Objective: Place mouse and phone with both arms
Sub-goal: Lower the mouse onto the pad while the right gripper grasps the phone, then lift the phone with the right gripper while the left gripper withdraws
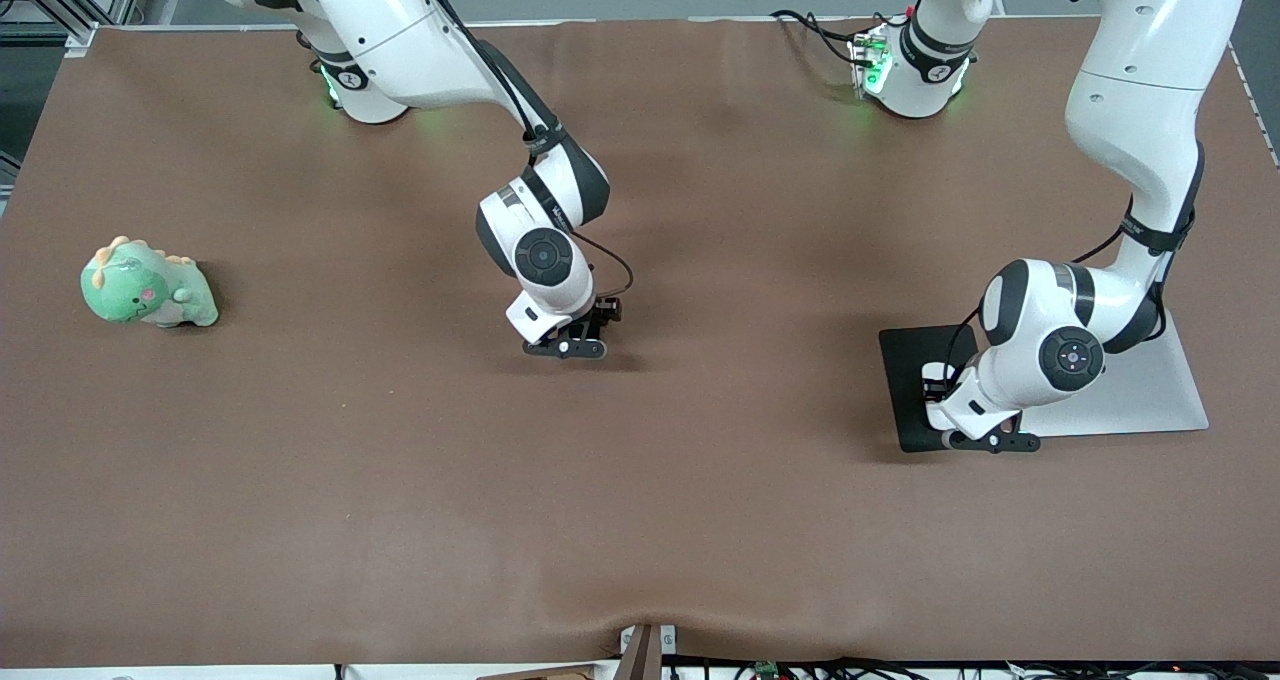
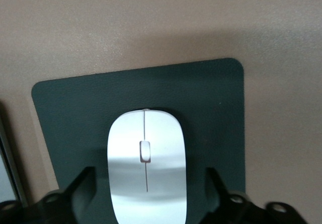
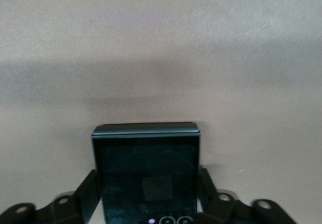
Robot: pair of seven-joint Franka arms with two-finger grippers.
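Note:
The white mouse (image 2: 163, 133) lies on the flat dark-grey pad (image 2: 211, 98) in the left wrist view. My left gripper (image 2: 149, 172) is open and low around it, with a gap between each finger and the mouse. In the front view this gripper (image 1: 985, 443) is over the pad (image 1: 905, 360) and partly hides the mouse. The black phone (image 3: 146, 158) sits between the fingers of my right gripper (image 3: 147, 176), which are closing on its two sides just above the brown table. In the front view the right gripper (image 1: 567, 348) is low near the table's middle and hides the phone.
A pale flat board (image 1: 1150, 390) lies beside the pad, toward the left arm's end of the table. A green plush dinosaur (image 1: 148, 285) sits toward the right arm's end. The brown table cover (image 1: 640, 520) has a ridge at its near edge.

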